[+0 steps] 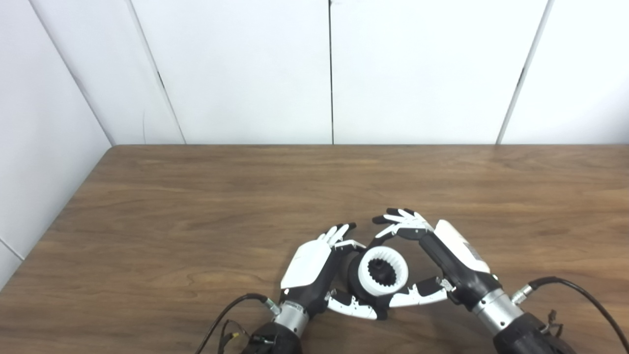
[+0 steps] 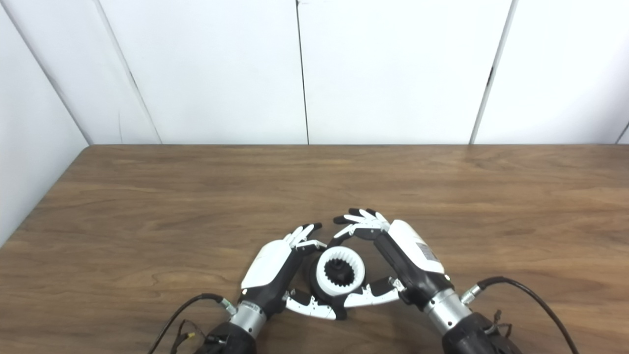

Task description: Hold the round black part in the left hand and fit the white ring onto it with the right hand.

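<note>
Ring (image 1: 384,271) is just over black part (image 1: 355,284), between your two hands — teeth facing up at camera. Left hand (image 1: 314,268) cups part from its left, grasping. Right hand (image 1: 444,260) brackets ring, fingers above, thumb below — contact unclear, cannot tell grip. Seating is not done yet.

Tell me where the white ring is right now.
The white ring is just over the round black part, near the table's front edge just right of centre, between the left hand and right hand.
</note>
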